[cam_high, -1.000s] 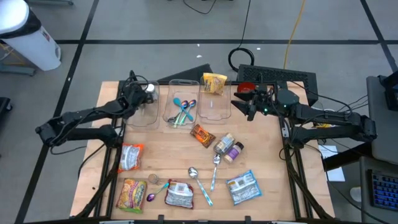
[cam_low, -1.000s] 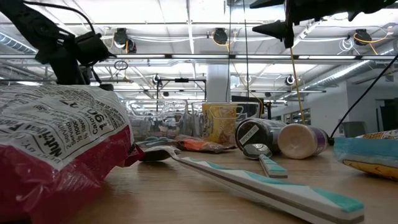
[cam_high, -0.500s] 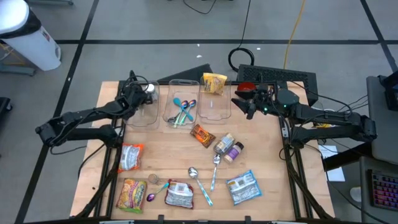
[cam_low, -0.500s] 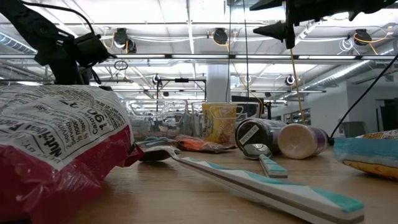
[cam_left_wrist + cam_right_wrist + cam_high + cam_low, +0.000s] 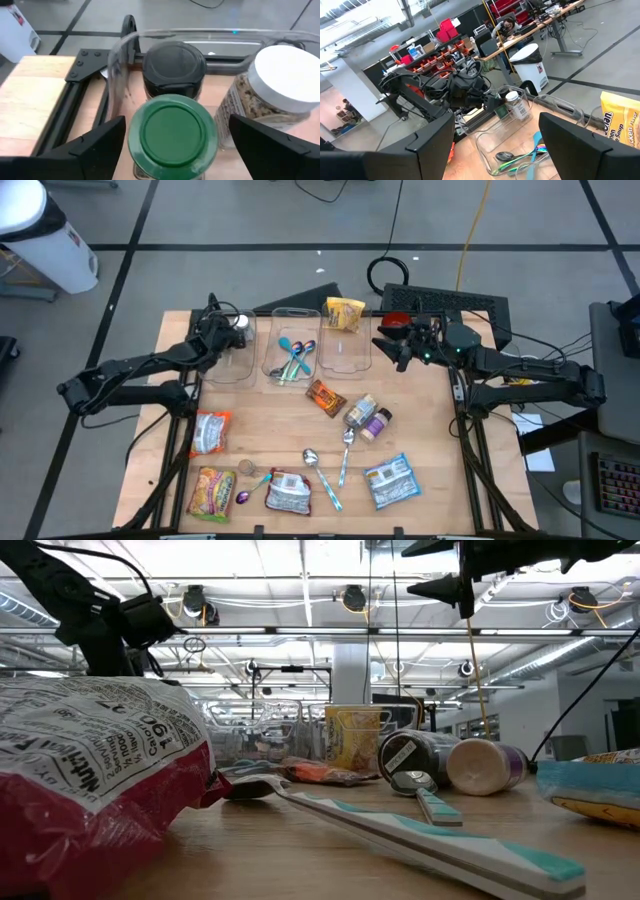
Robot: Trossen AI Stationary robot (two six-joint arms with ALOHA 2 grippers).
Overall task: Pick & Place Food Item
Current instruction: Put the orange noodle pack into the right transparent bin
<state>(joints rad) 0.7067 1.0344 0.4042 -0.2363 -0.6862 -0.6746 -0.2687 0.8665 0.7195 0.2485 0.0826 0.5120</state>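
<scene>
My left gripper [image 5: 230, 330] [image 5: 176, 142] is open above the left clear bin [image 5: 228, 358] at the table's far left. Its fingers stand on either side of a green-lidded jar [image 5: 172, 132]; I cannot tell whether they touch it. A black-lidded jar [image 5: 174, 65] and a white-lidded jar [image 5: 289, 82] stand upright beside it in the bin. My right gripper [image 5: 388, 345] [image 5: 497, 145] is open and empty, up in the air beside the right clear bin [image 5: 346, 352]. A yellow packet [image 5: 345, 313] stands in that bin's far end.
The middle bin [image 5: 292, 358] holds several spoons. On the table lie an orange-brown packet [image 5: 325, 397], two jars on their sides [image 5: 368, 417], several snack packets [image 5: 212, 430] [image 5: 390, 481] and loose spoons [image 5: 345, 455]. A black box [image 5: 445, 304] stands behind the far right edge.
</scene>
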